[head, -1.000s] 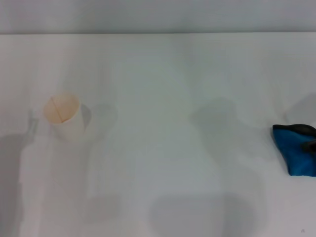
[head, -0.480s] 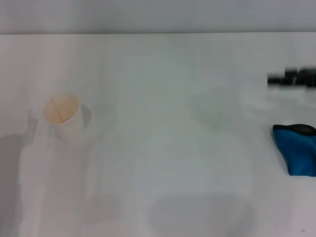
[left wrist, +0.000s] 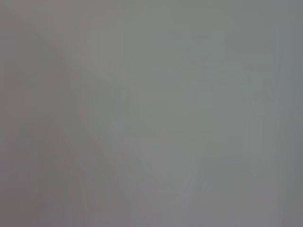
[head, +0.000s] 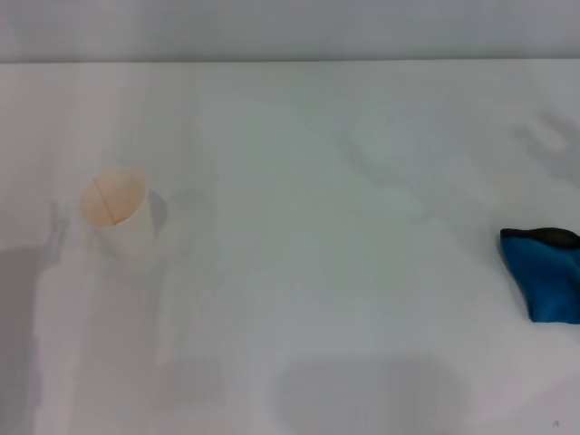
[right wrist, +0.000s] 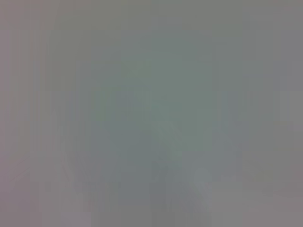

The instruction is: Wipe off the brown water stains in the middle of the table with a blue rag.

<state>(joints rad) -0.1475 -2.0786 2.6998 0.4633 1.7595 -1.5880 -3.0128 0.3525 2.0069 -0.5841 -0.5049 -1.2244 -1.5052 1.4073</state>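
Blue rag point(head: 546, 286) lies at the tabletop's point(head: 299, 272) right edge, no brown stain showing mid-tabletop and neither pincer in view, so the wipe looks done or unstarted; next needs a stain to target.

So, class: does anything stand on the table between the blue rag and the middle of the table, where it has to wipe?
Nothing visible does. The blue rag lies at the table's right edge; the paper cup stands far left, off that path. No stain shows.
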